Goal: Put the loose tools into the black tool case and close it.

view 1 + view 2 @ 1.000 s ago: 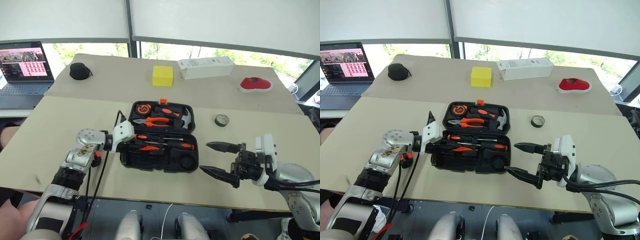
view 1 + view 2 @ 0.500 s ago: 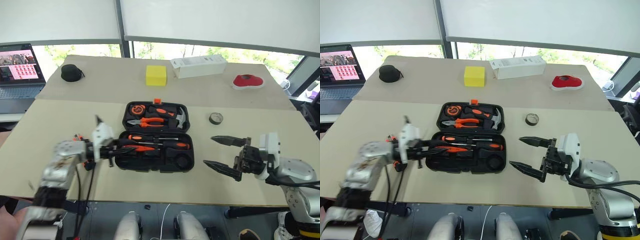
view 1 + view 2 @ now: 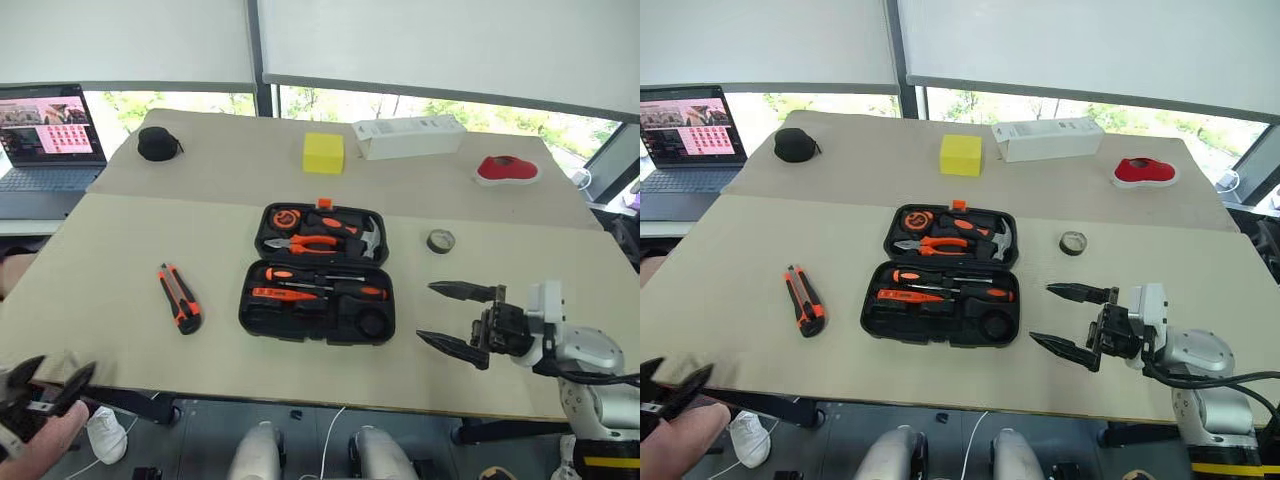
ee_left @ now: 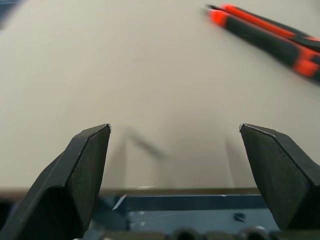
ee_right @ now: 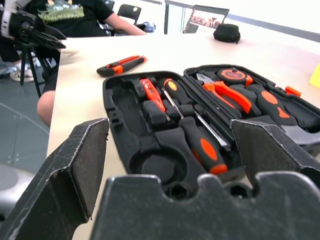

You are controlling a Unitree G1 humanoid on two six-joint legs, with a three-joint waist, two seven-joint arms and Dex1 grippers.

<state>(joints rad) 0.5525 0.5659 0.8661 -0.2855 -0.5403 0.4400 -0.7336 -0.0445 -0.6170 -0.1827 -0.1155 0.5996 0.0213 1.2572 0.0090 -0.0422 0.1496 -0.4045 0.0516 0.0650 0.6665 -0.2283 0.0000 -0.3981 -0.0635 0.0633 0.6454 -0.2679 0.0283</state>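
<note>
The black tool case (image 3: 258,312) lies open in the middle of the table, lid half to the rear. Two orange-and-black screwdrivers (image 3: 335,289) and a small orange screwdriver (image 3: 275,293) rest in its front half. An orange-black utility knife (image 3: 179,298) lies on the table left of the case. A dark tape roll (image 3: 441,240) sits to the case's right rear. My left gripper (image 3: 65,365) hangs open and empty beyond the table's front left edge, with the knife (image 4: 270,37) ahead of it. My right gripper (image 3: 425,311) stands open, empty, just right of the case, pointing at it.
A laptop (image 3: 45,140), round black pouch (image 3: 158,143), yellow block (image 3: 324,152), white box (image 3: 410,135) and red object (image 3: 510,168) stand along the back. Pliers, hammer and tape measure fill the case's lid half (image 3: 320,232). A seated person (image 5: 75,15) is past the table's left end.
My left gripper has opened, left the case's left side and swung back and left past the table's front edge. The utility knife now shows where the arm was. Right gripper moved a little right, away from the case.
</note>
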